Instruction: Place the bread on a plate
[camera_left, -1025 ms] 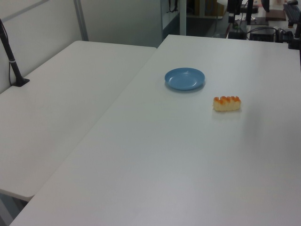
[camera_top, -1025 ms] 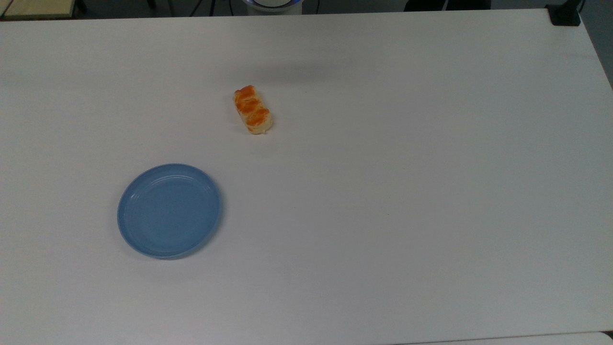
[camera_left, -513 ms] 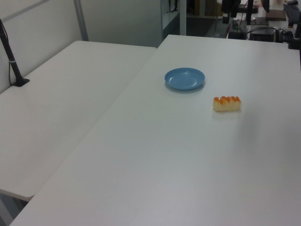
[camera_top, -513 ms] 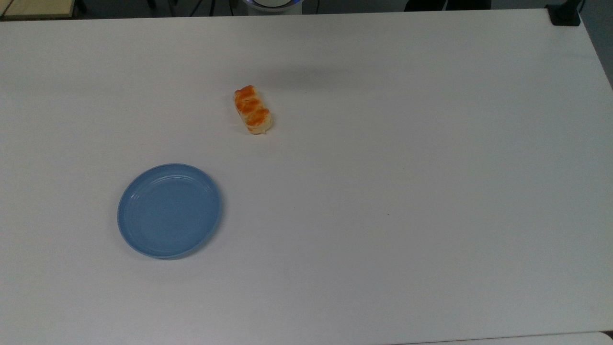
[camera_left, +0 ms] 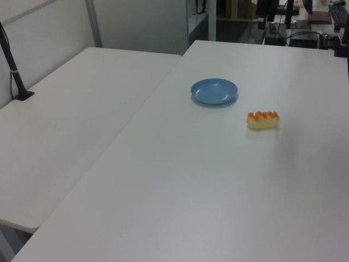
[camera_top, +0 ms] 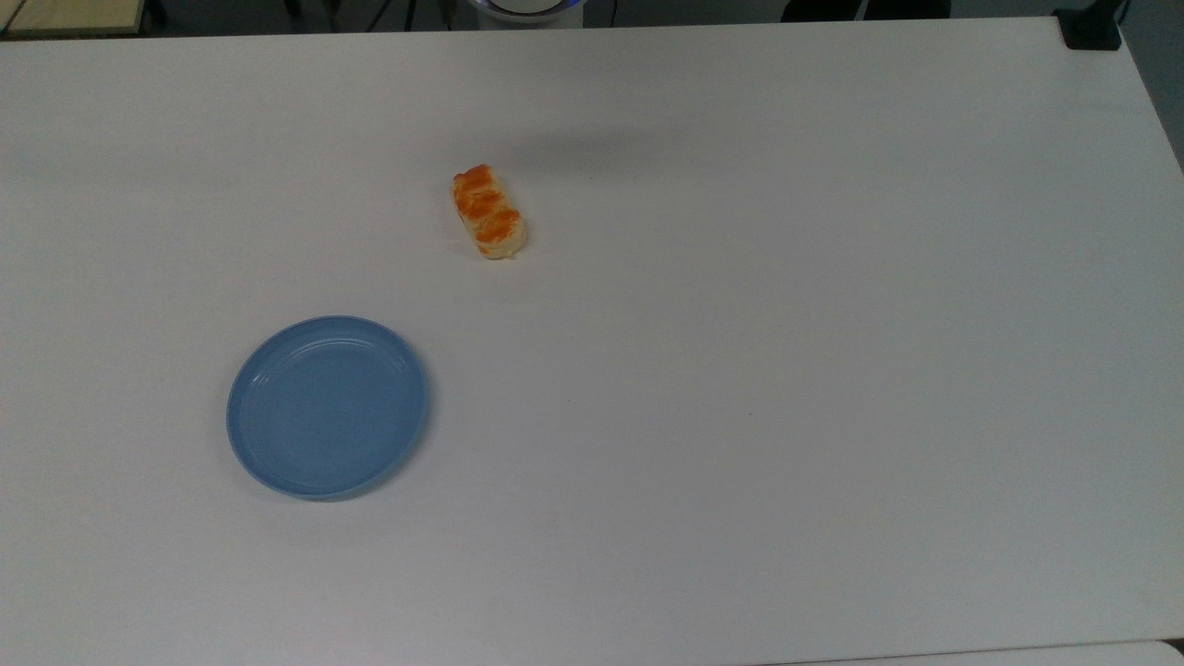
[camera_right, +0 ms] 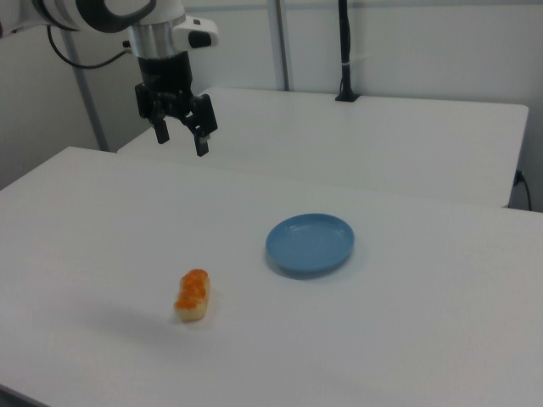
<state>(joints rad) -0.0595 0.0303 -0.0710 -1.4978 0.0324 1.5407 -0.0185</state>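
The bread, a small pale-yellow roll with orange-brown humps, lies on the white table; it also shows as the roll in the left view and the roll in the right view. The light-blue plate sits empty, apart from the bread, seen too as the plate and the plate. My gripper hangs high above the table in the right view, up and to the left of the bread, open with nothing between its fingers.
A second white table adjoins on the left view's left, with a black post on it. A black clamp sits at the table's far right corner in the top view. Desks with equipment stand beyond.
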